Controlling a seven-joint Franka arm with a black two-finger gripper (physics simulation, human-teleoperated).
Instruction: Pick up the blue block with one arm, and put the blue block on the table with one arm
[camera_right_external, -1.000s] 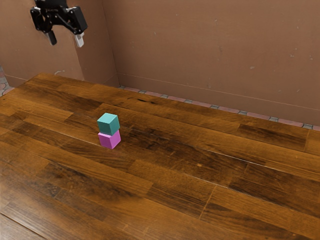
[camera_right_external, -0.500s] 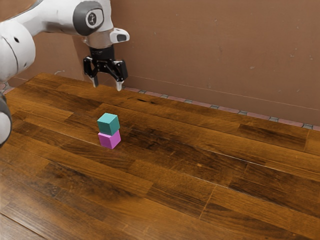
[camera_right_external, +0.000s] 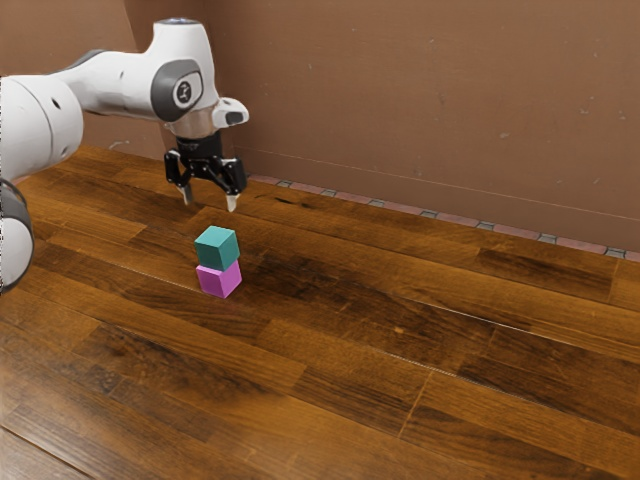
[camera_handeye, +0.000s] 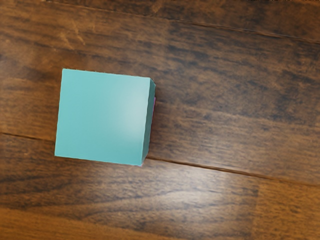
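One blue block (camera_right_external: 215, 249) sat squarely on top of a pink block (camera_right_external: 219, 281), which rested on the wooden bench (camera_right_external: 330, 340), left of centre in the exterior view. The pincer (camera_right_external: 209, 203) hung above the stack, pointing down, its two pale tips well spread, with nothing held between them and a gap left above the blue block. The arm (camera_right_external: 125, 84) came in from the exterior view's left. On the far side of the bench rose a brown wall (camera_right_external: 420, 100), with a strip of tiles (camera_right_external: 400, 208) along its foot. Seen from the hand, the blue block showed its flat top, with a thin sliver of the pink block peeking out beneath one side.
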